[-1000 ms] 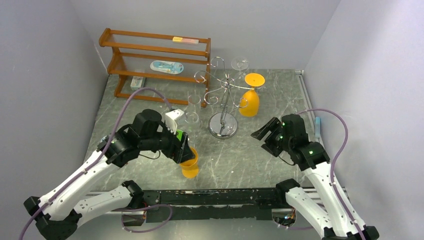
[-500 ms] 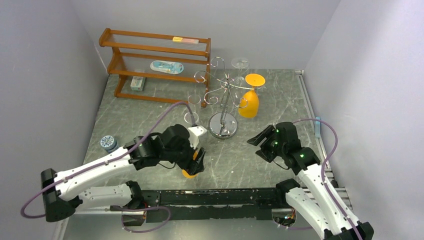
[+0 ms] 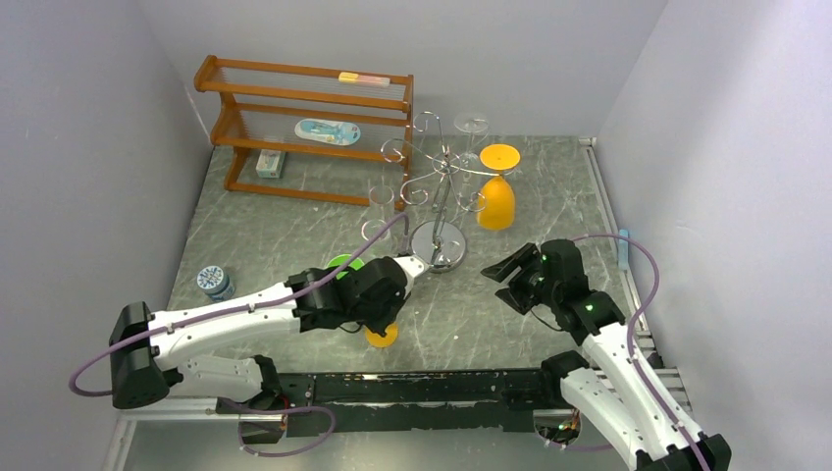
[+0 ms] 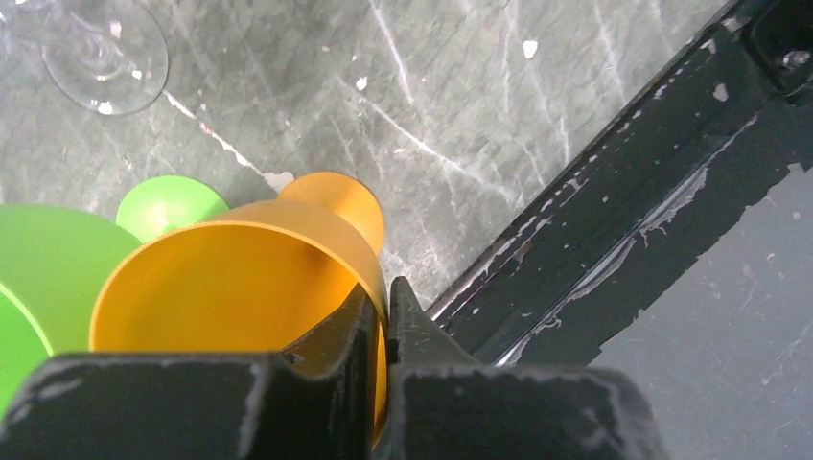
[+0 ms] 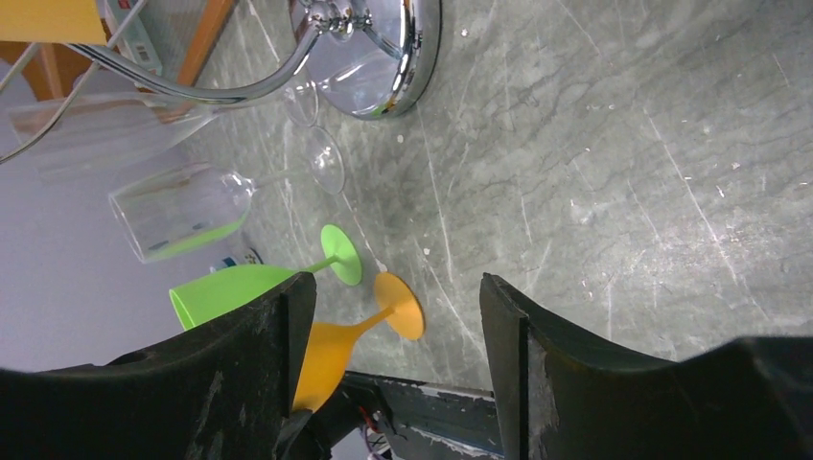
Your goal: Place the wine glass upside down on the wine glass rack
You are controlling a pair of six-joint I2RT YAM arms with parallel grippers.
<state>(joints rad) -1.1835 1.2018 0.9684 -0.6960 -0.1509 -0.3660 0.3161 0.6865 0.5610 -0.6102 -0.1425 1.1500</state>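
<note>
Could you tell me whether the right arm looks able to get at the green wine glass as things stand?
Probably not cleanly: the orange glass, held in the left tool, and the left arm sit between the open right tool and the green glass.

Chrome rack (image 3: 437, 245) w/ mirror base, matt plastic orange glass (image 4: 230, 287), wood shelf (image 3: 314, 147)

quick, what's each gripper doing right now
left gripper: shut on the rim of the orange wine glass
right gripper: open, holding nothing
</note>
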